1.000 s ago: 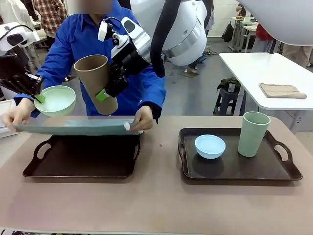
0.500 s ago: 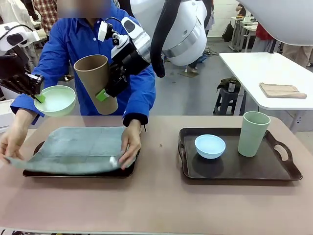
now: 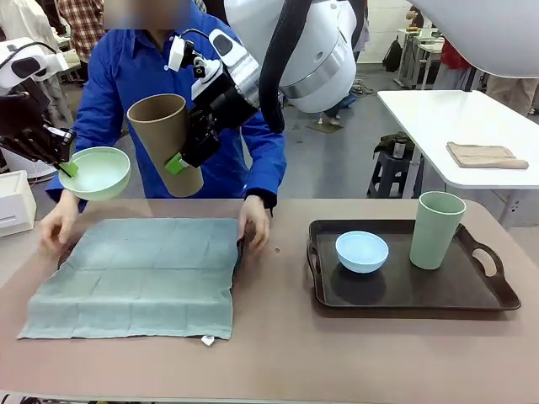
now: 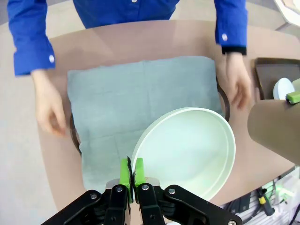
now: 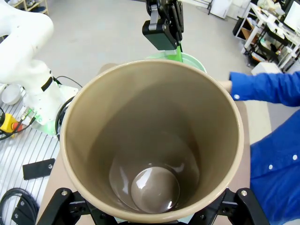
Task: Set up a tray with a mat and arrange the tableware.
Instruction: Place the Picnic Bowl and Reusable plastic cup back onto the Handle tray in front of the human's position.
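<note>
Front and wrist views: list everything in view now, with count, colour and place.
mat: one, grey-green, spread flat over the left tray
left tray: one, dark, under the mat, handles peeking out
right tray: one, dark brown, table's right side
blue bowl: one, light blue, on the right tray
green cup: one, pale green, upright on the right tray
mint bowl: one, pale mint, in the air at left
brown cup: one, brown, tilted in the air
box: one, white, table's left edge
person's hands: two, at the mat's far corners
left gripper: pinching the mint bowl's rim
right gripper: clamped around the brown cup
</note>
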### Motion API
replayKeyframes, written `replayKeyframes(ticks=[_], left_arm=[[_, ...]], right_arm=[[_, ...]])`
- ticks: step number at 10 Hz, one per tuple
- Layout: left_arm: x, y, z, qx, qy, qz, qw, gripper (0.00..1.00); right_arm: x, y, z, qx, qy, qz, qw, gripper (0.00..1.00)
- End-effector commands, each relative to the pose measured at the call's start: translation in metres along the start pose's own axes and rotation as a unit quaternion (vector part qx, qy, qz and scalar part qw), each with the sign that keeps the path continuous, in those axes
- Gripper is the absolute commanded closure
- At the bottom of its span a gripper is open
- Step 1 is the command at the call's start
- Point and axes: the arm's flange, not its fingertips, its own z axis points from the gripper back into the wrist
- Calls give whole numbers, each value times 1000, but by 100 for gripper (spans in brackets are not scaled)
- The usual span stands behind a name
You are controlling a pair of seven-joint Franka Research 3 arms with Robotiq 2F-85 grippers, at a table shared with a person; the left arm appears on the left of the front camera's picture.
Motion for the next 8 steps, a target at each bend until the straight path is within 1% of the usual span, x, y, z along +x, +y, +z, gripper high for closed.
replayKeyframes(ticks=[1,8], left_arm=[[0,1,0,-7,-2,-4,1000,100],[0,1,0,-7,-2,-4,1000,100]], right_arm=[[0,0,0,4,0,1,1000,100],[0,0,0,4,0,1,1000,100]])
